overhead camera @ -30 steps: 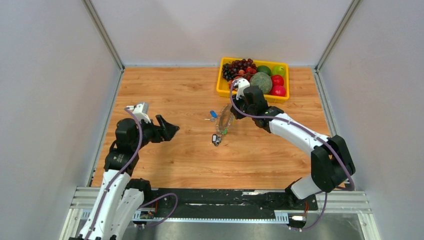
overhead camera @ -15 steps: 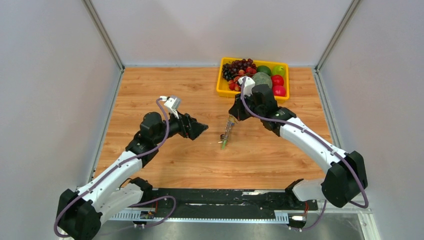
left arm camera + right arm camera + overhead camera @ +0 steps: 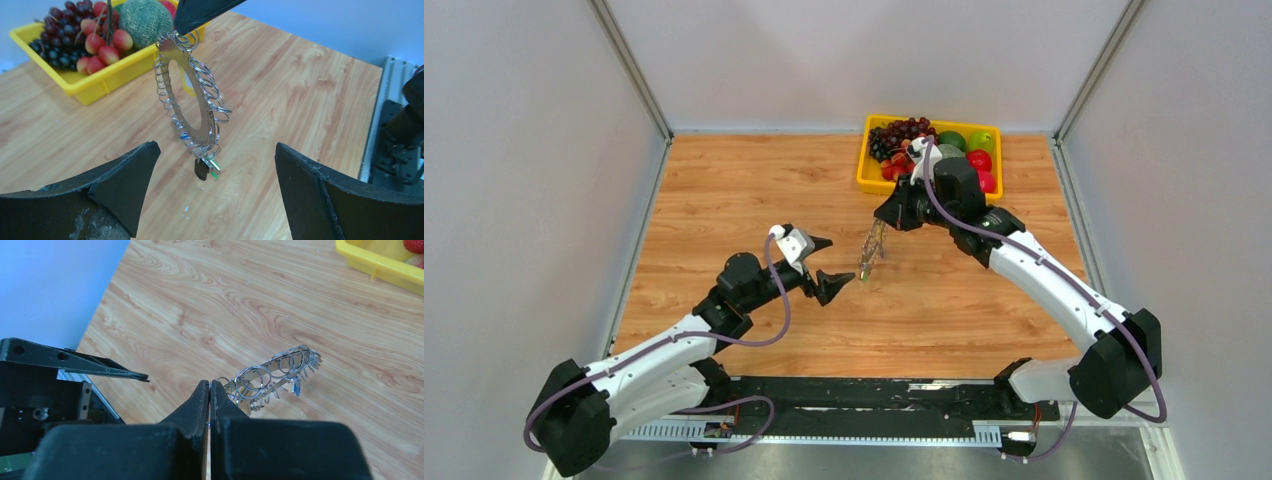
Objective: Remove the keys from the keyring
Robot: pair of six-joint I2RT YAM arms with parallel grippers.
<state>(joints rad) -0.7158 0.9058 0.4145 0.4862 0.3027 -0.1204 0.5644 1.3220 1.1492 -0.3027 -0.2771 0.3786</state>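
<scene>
My right gripper [image 3: 886, 218] is shut on the top rim of the keyring [image 3: 871, 249], a flat grey metal ring fringed with small wire loops, which hangs on edge above the table. In the right wrist view the shut jaws [image 3: 209, 386] pinch the ring's near edge [image 3: 270, 371], and a blue key [image 3: 296, 386] dangles under it. In the left wrist view the keyring [image 3: 186, 95] hangs in front, with a black key [image 3: 201, 169] and a green one [image 3: 215, 167] at its bottom. My left gripper [image 3: 829, 264] is open, just left of the ring, and its jaws [image 3: 216, 152] frame the hanging keys.
A yellow tray [image 3: 864, 172] of grapes, a melon and other fruit stands at the back right, behind the right gripper; it also shows in the left wrist view [image 3: 100, 82]. The wooden table is walled on three sides, with a metal rail along the near edge.
My left arm has swung right and forward, bringing its open gripper up beside the keyring. My right gripper has lifted the ring off the table, so it now hangs freely.
</scene>
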